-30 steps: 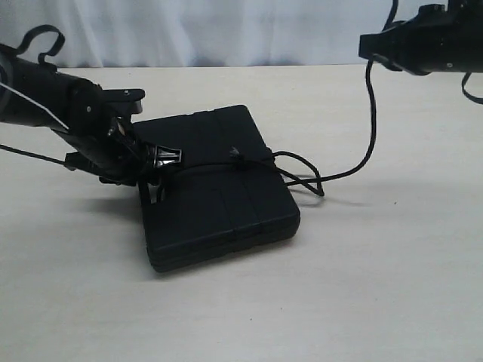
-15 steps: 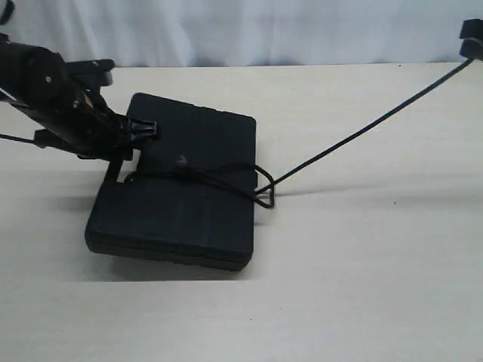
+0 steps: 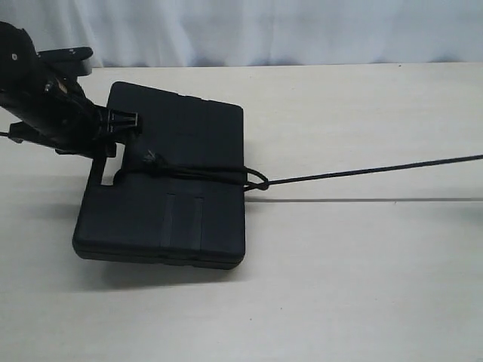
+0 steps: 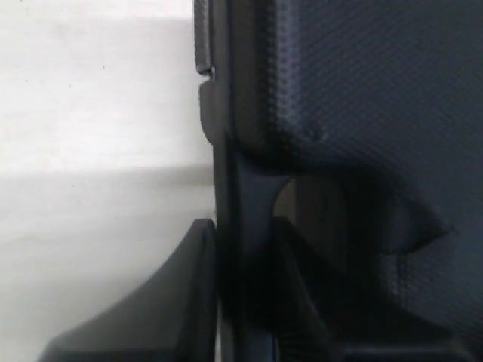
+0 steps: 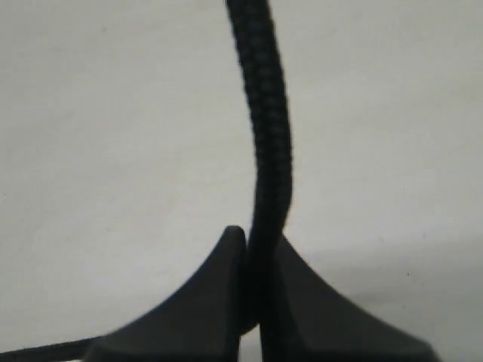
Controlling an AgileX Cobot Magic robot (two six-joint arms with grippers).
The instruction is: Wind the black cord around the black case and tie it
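Beige table (image 3: 362, 286): left gripper (image 4: 243, 241) clamps black case (image 3: 181, 211), right gripper (image 5: 255, 249) pinches black cord (image 3: 362, 171).

The black case (image 4: 362, 90) is pebbled matte plastic, the black cord (image 5: 268, 136) braided.

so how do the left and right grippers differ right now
The left gripper is shut on the handle edge of the black case; the right gripper is shut on the black cord. The left gripper shows in the exterior view, at the case; the right gripper is out of that frame. Both are closed.
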